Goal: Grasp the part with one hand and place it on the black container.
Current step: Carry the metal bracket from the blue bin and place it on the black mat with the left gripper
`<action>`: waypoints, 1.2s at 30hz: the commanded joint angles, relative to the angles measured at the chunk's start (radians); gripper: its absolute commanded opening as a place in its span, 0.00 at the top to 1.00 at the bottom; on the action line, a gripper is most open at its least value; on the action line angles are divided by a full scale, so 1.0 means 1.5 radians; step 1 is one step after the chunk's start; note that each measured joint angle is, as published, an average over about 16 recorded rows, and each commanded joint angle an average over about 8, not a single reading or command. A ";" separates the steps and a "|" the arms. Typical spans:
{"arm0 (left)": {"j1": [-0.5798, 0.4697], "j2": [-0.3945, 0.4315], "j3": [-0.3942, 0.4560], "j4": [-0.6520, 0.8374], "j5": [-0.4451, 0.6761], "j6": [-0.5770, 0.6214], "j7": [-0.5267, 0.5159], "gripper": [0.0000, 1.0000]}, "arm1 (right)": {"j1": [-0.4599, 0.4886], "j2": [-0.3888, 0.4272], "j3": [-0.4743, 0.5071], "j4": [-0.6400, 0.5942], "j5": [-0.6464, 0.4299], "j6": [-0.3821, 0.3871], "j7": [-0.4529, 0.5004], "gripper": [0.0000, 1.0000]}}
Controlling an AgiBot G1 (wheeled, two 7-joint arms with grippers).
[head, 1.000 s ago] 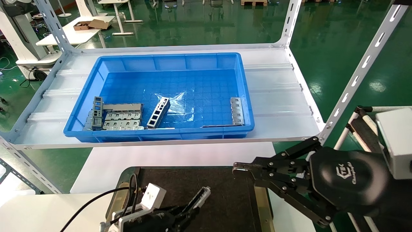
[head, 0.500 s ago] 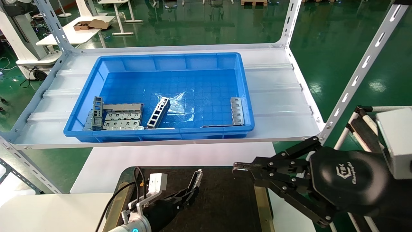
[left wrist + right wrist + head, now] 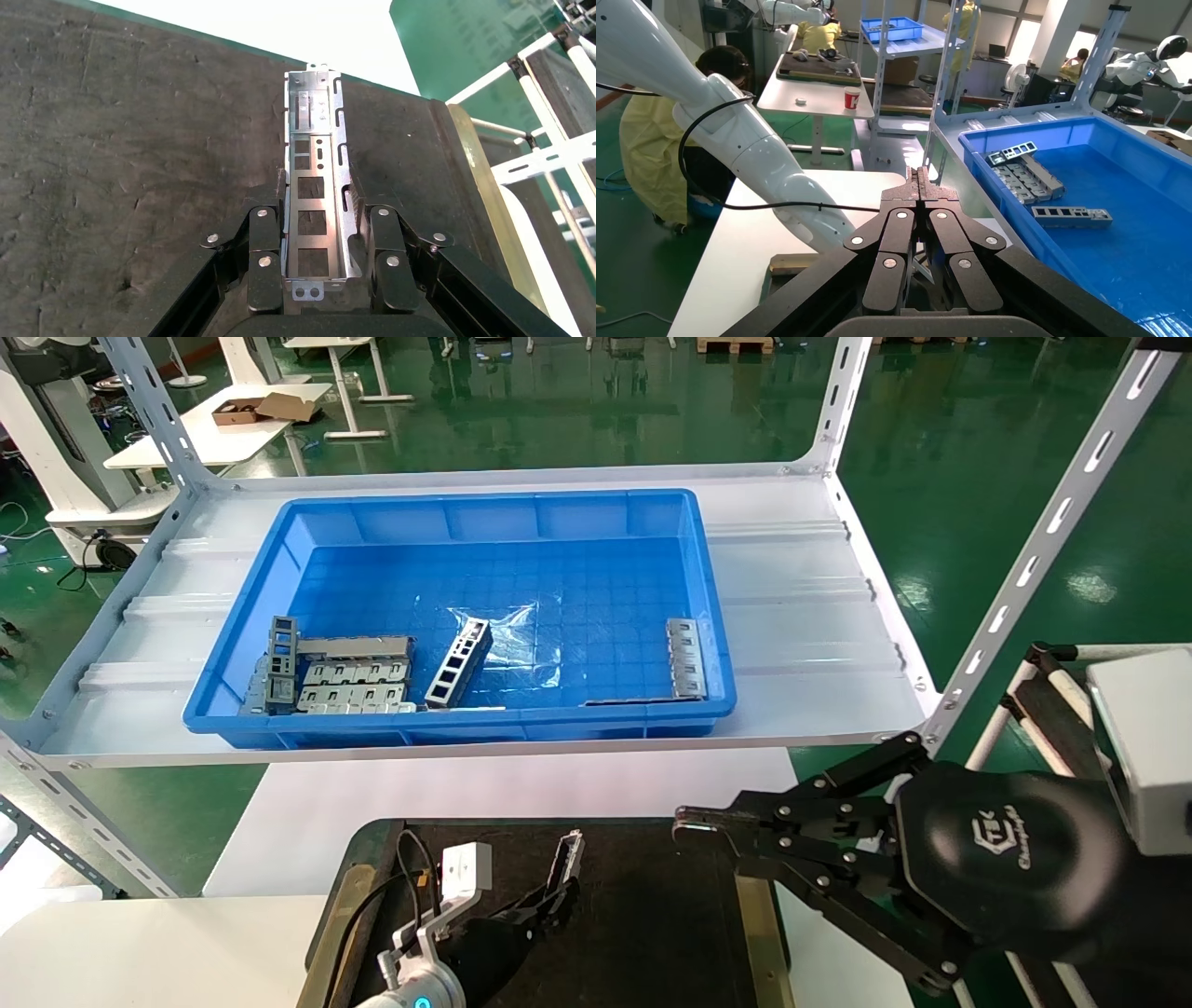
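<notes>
The part, a silver-grey metal channel with cut-outs, sits lengthwise between the fingers of my left gripper, which is shut on its side walls. In the head view the left gripper holds the part low over the black container, near the middle of the dark felt surface. Whether the part touches the felt I cannot tell. My right gripper hangs shut and empty above the tray's right edge, and its jaws are pressed together.
A deep blue bin stands on the white shelf behind, holding a ladder-like bar and flat slotted plates. Slanted shelf posts rise at the right. A brass side strip borders the tray.
My left gripper has carried the part farther over the tray and lowered its raised tip toward the felt. The right arm has not moved.
</notes>
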 commanded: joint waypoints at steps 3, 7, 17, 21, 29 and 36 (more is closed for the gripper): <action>-0.003 0.011 0.012 0.009 -0.016 -0.018 -0.004 1.00 | 0.000 0.000 0.000 0.000 0.000 0.000 0.000 1.00; -0.005 0.019 0.021 0.018 -0.028 -0.026 -0.006 1.00 | 0.000 0.000 0.000 0.000 0.000 0.000 0.000 1.00; -0.009 0.039 0.038 0.046 -0.048 -0.038 -0.007 0.88 | 0.000 0.000 0.000 0.000 0.000 0.000 0.000 0.70; -0.008 0.043 0.041 0.051 -0.052 -0.046 -0.006 0.38 | 0.000 0.000 0.000 0.000 0.000 0.000 0.000 0.20; -0.004 0.050 0.046 0.059 -0.059 -0.056 -0.006 0.00 | 0.000 0.000 0.000 0.000 0.000 0.000 0.000 0.00; -0.002 0.052 0.050 0.059 -0.061 -0.059 -0.004 0.00 | 0.000 0.000 0.000 0.000 0.000 0.000 0.000 0.00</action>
